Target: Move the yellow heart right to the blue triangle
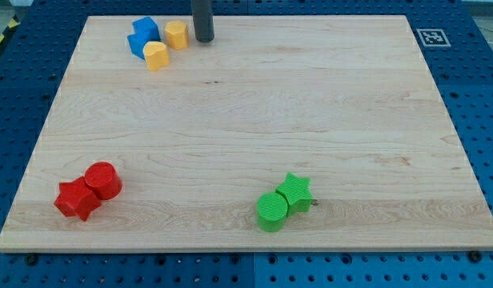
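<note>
Two yellow blocks lie near the view's top left. One (156, 55) looks heart-like and sits just below and right of the blue blocks. The other (176, 34) is rounder and lies to their right. The blue cluster (142, 36) seems to be two blocks pressed together; I cannot tell which one is the triangle. My tip (203, 41) rests on the board just right of the upper yellow block, a small gap away. It is above and to the right of the lower yellow block.
A red cylinder (103, 179) and a red star-like block (75, 199) touch at the bottom left. A green star (295, 192) and a green cylinder (271, 211) touch at the bottom middle. The wooden board (254, 120) lies on a blue pegboard.
</note>
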Robot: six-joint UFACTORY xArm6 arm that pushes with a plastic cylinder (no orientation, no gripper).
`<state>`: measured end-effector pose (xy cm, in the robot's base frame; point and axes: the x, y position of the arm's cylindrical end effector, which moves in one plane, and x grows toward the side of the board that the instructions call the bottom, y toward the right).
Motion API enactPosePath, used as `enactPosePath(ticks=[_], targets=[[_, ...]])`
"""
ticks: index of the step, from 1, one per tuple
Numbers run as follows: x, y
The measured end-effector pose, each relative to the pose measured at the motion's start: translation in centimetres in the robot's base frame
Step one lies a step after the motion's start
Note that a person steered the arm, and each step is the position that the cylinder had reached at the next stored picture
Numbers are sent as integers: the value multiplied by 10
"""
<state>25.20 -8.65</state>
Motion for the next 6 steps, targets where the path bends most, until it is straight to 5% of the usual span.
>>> enactPosePath(ticks=[2, 6], targets=[[-9, -54], [66, 39]])
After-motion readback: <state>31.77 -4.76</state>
